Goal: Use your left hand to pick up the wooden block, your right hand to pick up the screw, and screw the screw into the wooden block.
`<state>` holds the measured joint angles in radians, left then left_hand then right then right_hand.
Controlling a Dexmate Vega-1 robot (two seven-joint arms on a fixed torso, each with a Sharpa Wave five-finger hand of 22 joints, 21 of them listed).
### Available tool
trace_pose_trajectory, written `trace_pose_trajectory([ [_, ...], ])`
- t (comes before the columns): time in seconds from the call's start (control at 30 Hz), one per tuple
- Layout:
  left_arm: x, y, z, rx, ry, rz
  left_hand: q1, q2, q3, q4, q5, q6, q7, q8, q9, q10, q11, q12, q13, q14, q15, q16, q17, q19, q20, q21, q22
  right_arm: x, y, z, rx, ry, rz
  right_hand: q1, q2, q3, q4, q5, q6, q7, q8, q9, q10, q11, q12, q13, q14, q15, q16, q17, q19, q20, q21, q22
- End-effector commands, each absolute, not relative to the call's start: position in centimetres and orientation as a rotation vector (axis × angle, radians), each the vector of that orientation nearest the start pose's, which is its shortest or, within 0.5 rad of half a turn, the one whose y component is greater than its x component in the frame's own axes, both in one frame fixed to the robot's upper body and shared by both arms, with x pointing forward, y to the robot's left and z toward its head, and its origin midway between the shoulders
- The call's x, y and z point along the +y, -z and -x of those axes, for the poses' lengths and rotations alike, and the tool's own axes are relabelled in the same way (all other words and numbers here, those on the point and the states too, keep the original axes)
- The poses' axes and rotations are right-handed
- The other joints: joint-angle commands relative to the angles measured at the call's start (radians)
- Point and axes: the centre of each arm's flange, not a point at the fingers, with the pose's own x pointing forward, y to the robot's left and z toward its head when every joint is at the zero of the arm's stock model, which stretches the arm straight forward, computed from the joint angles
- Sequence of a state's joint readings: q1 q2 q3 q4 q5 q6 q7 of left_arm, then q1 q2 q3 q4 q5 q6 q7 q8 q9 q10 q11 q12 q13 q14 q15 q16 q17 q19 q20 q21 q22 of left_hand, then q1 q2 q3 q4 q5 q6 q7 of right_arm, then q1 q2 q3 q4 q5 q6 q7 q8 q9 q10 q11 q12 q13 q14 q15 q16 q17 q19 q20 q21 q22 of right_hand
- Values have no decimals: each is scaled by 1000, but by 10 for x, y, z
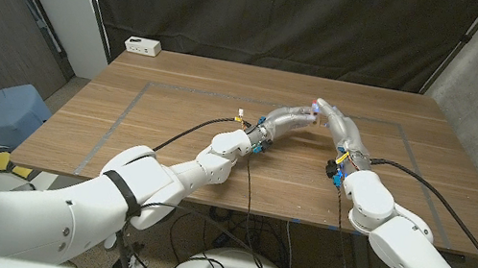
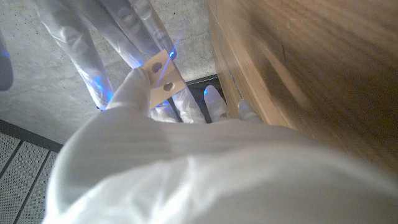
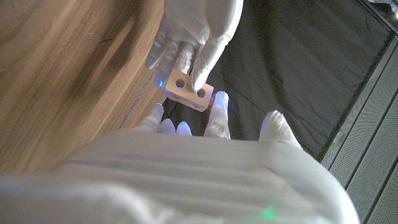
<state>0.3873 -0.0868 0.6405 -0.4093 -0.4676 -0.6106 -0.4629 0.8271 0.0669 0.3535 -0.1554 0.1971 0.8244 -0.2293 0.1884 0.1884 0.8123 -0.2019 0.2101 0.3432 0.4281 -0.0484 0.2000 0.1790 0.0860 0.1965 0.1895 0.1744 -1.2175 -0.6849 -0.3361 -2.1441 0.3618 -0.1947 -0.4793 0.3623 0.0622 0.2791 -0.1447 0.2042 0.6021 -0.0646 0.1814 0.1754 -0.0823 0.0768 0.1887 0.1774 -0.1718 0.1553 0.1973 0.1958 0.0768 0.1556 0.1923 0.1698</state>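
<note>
Head view: white left hand [image 1: 288,120] holding small pale wooden block with round holes [image 3: 189,94] above brown wooden table [image 1: 171,132]. White right hand [image 1: 336,126] fingertips at block; grip unclear. Black curtain [image 1: 278,14] behind.

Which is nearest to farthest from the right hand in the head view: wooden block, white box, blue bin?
1. Wooden block, at the right hand's fingertips, held by the left hand.
2. White box, table's far left corner.
3. Blue bin, on the floor, left.
</note>
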Motion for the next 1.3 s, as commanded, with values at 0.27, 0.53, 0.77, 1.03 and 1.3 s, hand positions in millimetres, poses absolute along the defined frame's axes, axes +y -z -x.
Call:
trace_pose_trajectory([
  [0.27, 3, 34, -686, -575, 790, -122, -5, 1, 7, 4, 3, 20, 6, 7, 5, 5, 1, 6, 1, 3, -29, 3, 2, 1, 9, 7, 4, -209, 34, -499, -552, -20, 244, -7, 3, 4, -2, 1, 14, 5, 7, 2, -1, 0, 3, 3, -12, -1, 5, 1, -2, 3, -2, 2],
  [0.53, 3, 34, -685, -576, 792, -125, -5, 1, 7, 4, 3, 20, 6, 7, 5, 3, 3, 6, 2, 2, -28, 3, 2, 2, 9, 8, 4, -221, 32, -494, -558, 20, 243, -7, 3, 5, -2, 1, 17, 6, 7, 2, 2, -1, 4, 3, -9, -1, 6, 1, 0, 2, -1, 2],
  [0.77, 1, 34, -684, -577, 799, -126, -5, 2, 8, 4, 3, 20, 6, 7, 4, 6, 3, 7, 2, 3, -27, 3, 1, 1, 9, 7, 4, -230, 31, -495, -561, 49, 229, -7, 2, 5, -3, 1, 16, 8, 6, 2, 4, 0, 4, 3, -8, -1, 7, 1, 1, 4, -1, 2],
  [1.03, 1, 33, -683, -586, 804, -131, -6, 1, 7, 4, 3, 22, 6, 7, 5, 6, 0, 7, 1, 2, -28, 3, 1, 2, 8, 8, 4, -235, 27, -501, -568, 55, 233, -7, 1, 5, -3, 1, 8, 9, 2, 2, 3, 0, 3, 3, -7, -1, 6, 1, 2, 2, 0, 2],
  [1.3, 1, 31, -683, -592, 805, -134, -6, 1, 7, 3, 3, 20, 6, 7, 5, 4, 1, 6, 2, 4, -29, 3, 1, 2, 9, 8, 4, -238, 23, -508, -570, 54, 233, -8, 0, 5, -3, 1, -8, 4, -3, 2, 0, 2, 2, 3, -7, -1, 6, 1, 2, 3, 0, 2],
])
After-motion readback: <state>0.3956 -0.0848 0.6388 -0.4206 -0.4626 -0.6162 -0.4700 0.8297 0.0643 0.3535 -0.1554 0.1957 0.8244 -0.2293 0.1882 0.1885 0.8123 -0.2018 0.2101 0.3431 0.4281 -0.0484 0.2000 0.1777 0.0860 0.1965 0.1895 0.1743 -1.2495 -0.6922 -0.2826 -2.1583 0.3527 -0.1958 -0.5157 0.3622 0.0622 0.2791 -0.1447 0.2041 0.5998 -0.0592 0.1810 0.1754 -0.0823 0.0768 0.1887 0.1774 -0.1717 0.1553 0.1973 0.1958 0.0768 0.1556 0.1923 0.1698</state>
